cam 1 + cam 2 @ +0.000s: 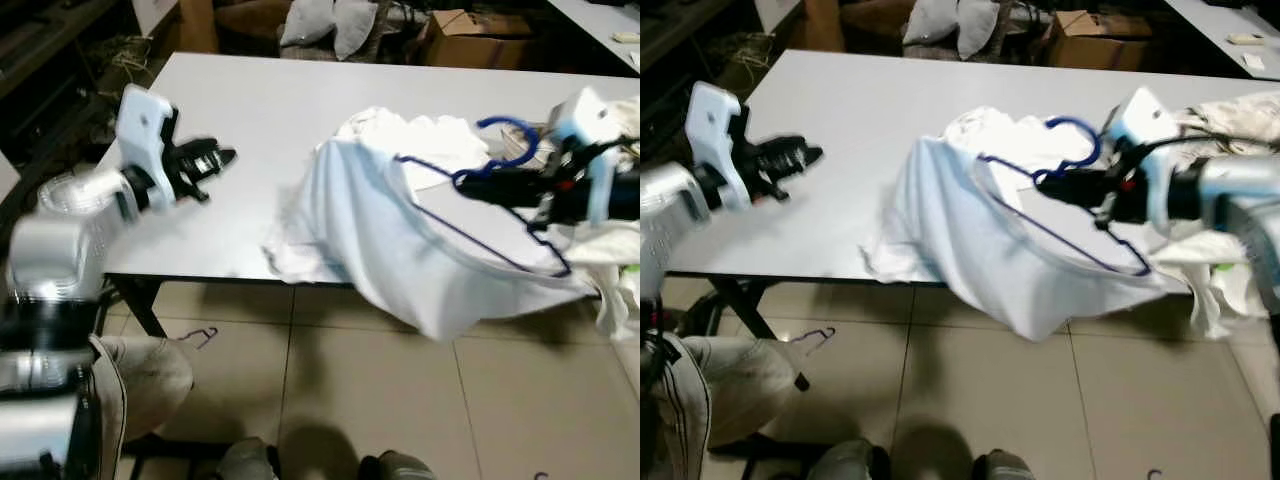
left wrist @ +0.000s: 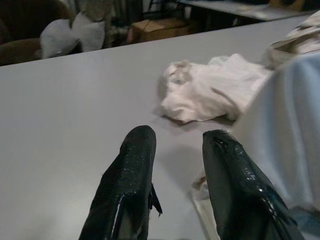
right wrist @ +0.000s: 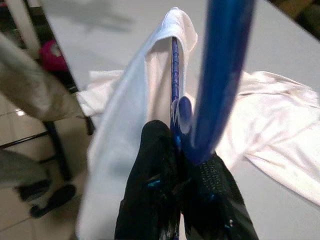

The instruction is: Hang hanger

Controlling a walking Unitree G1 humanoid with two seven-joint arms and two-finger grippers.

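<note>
Left eye view: right gripper (image 1: 468, 183) clamped on the neck of the blue hanger (image 1: 505, 150), just under the hook, probably so the frame stays steady with the hook free above for hanging. White garment (image 1: 375, 235) draped over the wire frame, its lower part sagging past the table (image 1: 240, 110) edge toward the tiled floor (image 1: 380, 390). Left gripper (image 1: 222, 158) held out over bare tabletop, well apart from the cloth, holding nothing. Second hanger (image 1: 203, 338) lying on the floor beneath the table.

Right eye view: same layout. Hook (image 1: 1077, 132) curling up beside the right wrist, frame slanting down and away under the fabric. More clothes (image 1: 1240, 110) heaped behind the right arm. A person's knee (image 1: 720, 385) near the left table leg.

Left wrist view: two black fingers (image 2: 127, 185) spread with a clear gap, empty. Crumpled white shirt (image 2: 210, 92) lying ahead on the table; edge of the draped garment just beside one fingertip.

Right wrist view: fingers (image 3: 155, 190) pressed together on the blue wire, hook looming close and blurred, frame running straight ahead with the garment hung over it like a tent. No rail or rod to be made out, so hanging not yet begun, by the look of it.
</note>
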